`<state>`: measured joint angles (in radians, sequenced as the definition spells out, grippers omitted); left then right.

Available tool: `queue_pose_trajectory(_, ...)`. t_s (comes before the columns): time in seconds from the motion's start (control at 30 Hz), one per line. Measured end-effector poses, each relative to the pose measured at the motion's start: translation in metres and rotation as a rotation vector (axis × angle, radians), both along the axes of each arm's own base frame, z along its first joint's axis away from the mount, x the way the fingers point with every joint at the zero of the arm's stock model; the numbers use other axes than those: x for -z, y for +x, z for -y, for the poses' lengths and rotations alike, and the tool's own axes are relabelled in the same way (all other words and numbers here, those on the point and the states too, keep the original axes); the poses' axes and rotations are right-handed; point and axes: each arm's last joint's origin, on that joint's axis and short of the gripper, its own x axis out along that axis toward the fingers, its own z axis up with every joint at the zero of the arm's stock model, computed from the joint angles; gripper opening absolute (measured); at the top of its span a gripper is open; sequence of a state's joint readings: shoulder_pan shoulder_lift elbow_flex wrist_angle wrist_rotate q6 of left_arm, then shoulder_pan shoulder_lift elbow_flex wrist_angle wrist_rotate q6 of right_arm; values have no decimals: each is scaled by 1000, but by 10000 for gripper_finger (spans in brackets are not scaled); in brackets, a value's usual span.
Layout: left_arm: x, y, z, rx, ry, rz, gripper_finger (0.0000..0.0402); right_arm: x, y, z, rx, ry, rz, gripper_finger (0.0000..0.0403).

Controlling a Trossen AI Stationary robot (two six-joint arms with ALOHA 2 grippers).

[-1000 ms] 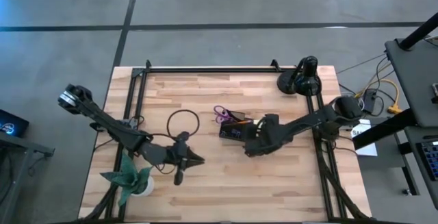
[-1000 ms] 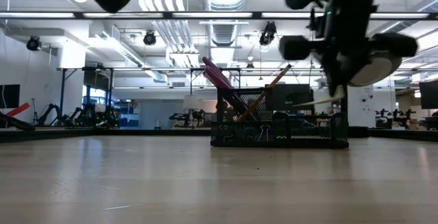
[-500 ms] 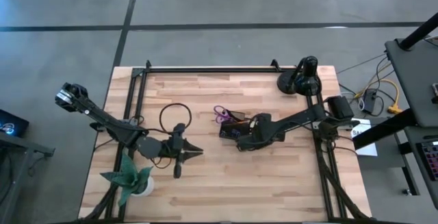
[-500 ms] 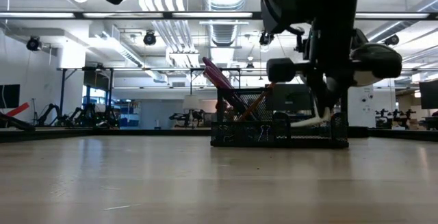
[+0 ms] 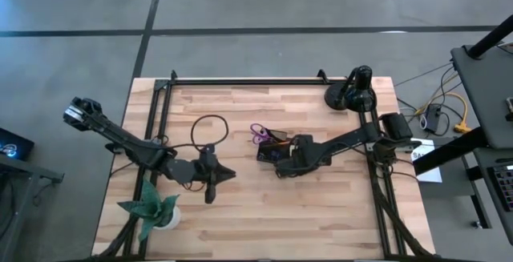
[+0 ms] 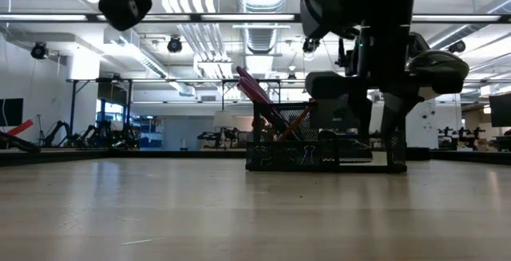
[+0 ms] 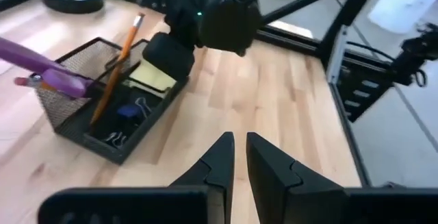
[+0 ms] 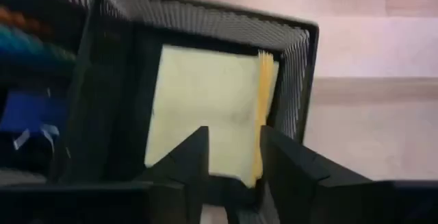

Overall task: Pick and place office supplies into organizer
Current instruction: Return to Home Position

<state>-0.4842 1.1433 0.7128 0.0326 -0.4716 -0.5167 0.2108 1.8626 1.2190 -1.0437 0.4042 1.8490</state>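
The organizer (image 5: 267, 146), a dark mesh tray, stands mid-table. It also shows in the low view (image 6: 319, 161) and the left wrist view (image 7: 82, 125). Purple-handled scissors (image 7: 41, 70) and an orange pencil (image 7: 122, 56) lean out of it. The yellow sticky-note pad (image 8: 205, 107) lies in its end compartment. My right gripper (image 8: 233, 159) is open, fingers pointing down into that compartment over the pad's edge; it also shows in the high view (image 5: 280, 164). My left gripper (image 7: 239, 138) hovers left of the tray (image 5: 227, 174), shut to a narrow slit and holding nothing. My right gripper stands from above over the near edge of the sticky-note pad (image 8: 233, 172), which lies in the organizer's end compartment. I cannot tell whether its fingers (image 8: 195, 159) touch the pad.
A round black lamp base (image 5: 351, 95) sits at the far right corner. A green paper plant (image 5: 152, 210) stands at the near left. A black cable loop (image 5: 210, 130) lies left of the tray. Bare wood (image 5: 280, 222) lies toward the near edge.
My right gripper moved toward the table's left and came down over the organizer. The pale pad that hung below it now sits inside the end compartment. My left gripper drifted slightly toward the far-left.
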Motion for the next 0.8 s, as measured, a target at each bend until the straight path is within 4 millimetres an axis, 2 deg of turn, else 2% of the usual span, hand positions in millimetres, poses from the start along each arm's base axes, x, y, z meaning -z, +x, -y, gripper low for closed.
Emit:
queue_pose_trajectory(0.13, -7, -3, -1, 23, -19, 21, 25, -6, -1, -10, -69, -5, 5, 149)
queue_pose_trajectory(0.23, -16, -8, -6, 52, -31, 0, 25, -23, 2, -25, -202, -104, 60, 166)
queue_pose_trajectory(0.4, -31, -28, -25, 30, -5, -92, 25, -44, 18, -50, -523, -160, 118, 175)
queue_pose_trajectory(0.53, -38, -52, -35, 162, 88, -189, 25, -58, 42, -71, -854, -180, 244, 171)
queue_pose_trajectory(0.6, -39, -63, -41, 189, 86, -261, 25, -63, 51, -81, -962, -213, 305, 169)
queue_pose_trajectory(0.7, -38, -77, -47, 180, 91, -319, 25, -71, 61, -86, -1005, -234, 344, 166)
queue_pose_trajectory(0.8, -38, -83, -50, 144, 17, -312, 25, -75, 62, -84, -991, -232, 340, 166)
